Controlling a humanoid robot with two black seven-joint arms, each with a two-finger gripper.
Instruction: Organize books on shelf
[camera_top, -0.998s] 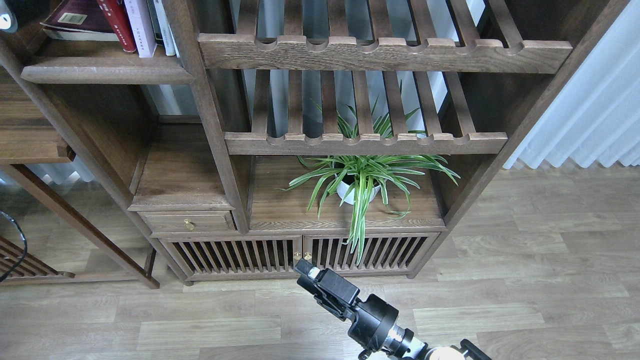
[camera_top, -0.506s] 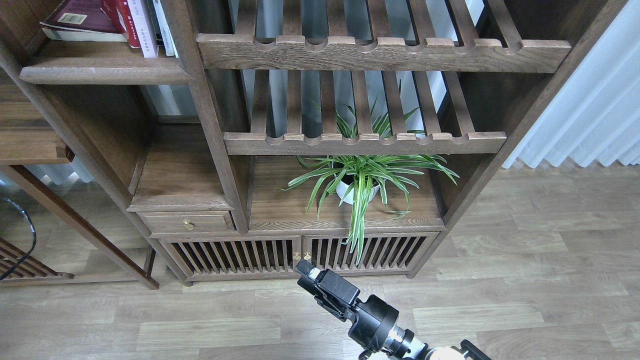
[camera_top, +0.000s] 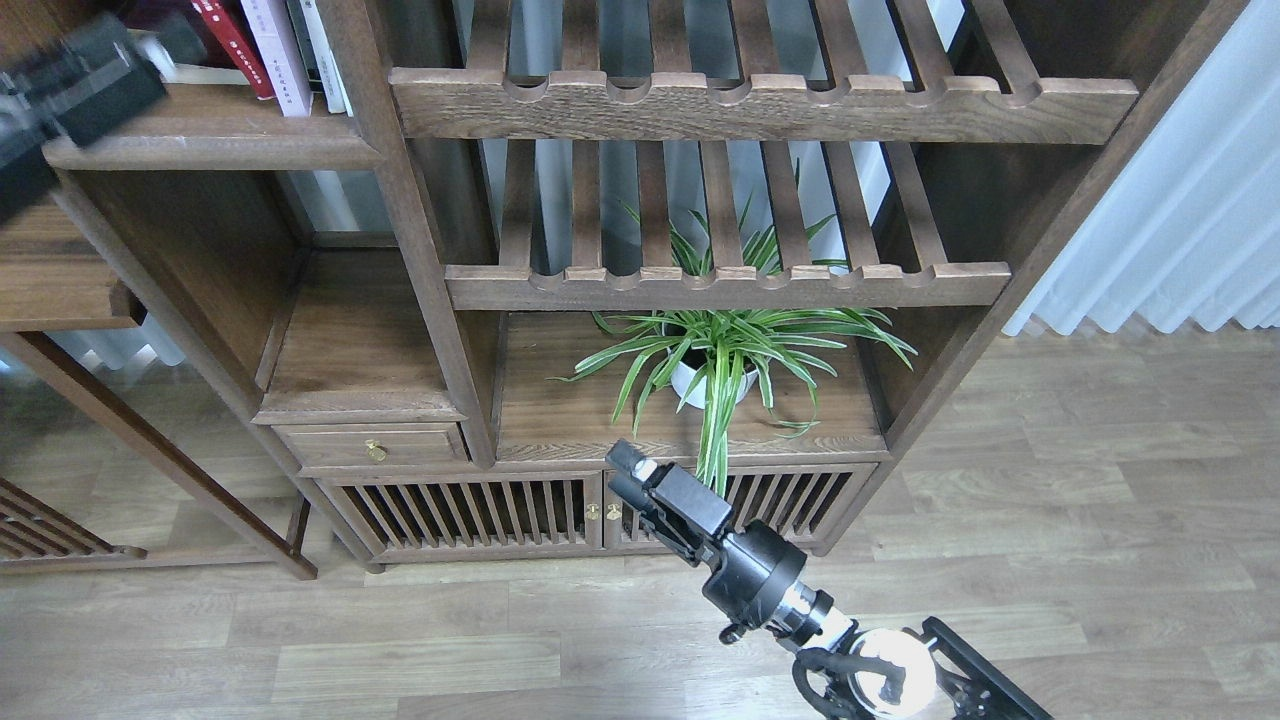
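Observation:
The shelf (camera_top: 220, 152) is the dark board with a rounded front edge at the upper left. On it stand a red book (camera_top: 222, 40) and a pale lavender-white book (camera_top: 268, 50), both leaning slightly left against further pale spines. The maroon book lies flat to their left, with its page edge (camera_top: 205, 73) and part of its cover showing. My left gripper (camera_top: 165, 48) is a motion-blurred black shape in front of that flat book, and its fingers cannot be told apart. My right gripper (camera_top: 628, 468) hangs low at the centre, before the plant shelf's front edge, dark and seen lengthwise.
Two slatted racks with notched front rails (camera_top: 760, 105) fill the middle bay. A spider plant in a white pot (camera_top: 712, 372) sits below them. Under it are slatted cabinet doors (camera_top: 470, 512) and a small drawer (camera_top: 375, 445). A white curtain (camera_top: 1180, 200) hangs at the right over the wooden floor.
My left gripper has swung into view at the upper left, over the flat maroon book. My right gripper has risen from the cabinet doors' base to the plant shelf's edge.

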